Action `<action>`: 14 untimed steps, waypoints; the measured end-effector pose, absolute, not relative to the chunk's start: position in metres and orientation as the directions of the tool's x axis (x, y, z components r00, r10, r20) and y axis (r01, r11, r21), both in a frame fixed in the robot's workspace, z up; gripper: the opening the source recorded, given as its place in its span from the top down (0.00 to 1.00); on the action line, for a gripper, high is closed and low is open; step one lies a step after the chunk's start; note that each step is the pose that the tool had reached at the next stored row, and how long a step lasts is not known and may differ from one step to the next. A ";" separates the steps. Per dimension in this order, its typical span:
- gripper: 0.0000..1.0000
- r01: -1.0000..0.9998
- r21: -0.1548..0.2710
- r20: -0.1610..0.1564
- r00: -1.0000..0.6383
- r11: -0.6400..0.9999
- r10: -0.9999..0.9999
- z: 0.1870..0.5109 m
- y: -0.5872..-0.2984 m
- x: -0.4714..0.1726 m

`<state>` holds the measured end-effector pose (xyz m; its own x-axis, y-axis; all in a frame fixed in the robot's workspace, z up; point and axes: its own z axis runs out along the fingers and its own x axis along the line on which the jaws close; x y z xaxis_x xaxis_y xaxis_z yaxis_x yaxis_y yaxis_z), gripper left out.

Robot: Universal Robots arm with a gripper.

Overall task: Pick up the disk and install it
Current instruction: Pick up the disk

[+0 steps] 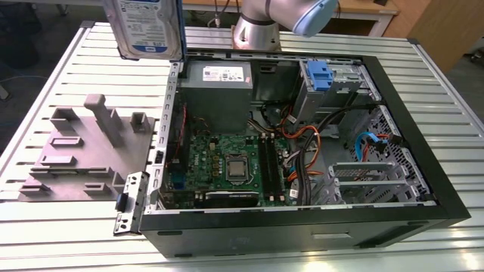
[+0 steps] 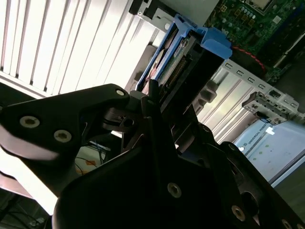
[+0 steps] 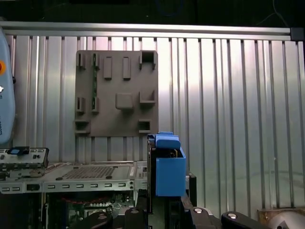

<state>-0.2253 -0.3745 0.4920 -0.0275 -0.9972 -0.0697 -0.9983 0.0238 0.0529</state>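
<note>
Slatted metal bench point(image 1: 446, 96) carries an open computer case point(image 1: 408, 224) and a grey fixture plate point(image 1: 76, 153). Tool point(image 2: 151, 107) clamps the disk point(image 1: 147, 28), held on edge above the case's corner.

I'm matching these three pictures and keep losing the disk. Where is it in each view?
Exterior view: the disk hangs high beside the computer case's far corner, on the exterior view's left.
Second wrist view: the disk is edge-on, between the ribbed table and the computer case.
First wrist view: its blue end stands near the grey fixture plate's corner.
Shared landmark: the computer case, seen in all three.
</note>
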 end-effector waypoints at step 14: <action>0.65 -0.998 0.053 -0.070 -0.028 0.024 -0.997 0.492 -0.374 -0.177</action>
<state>-0.1773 -0.3744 0.4920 -0.0275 -0.9972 -0.0697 -0.9983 0.0239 0.0529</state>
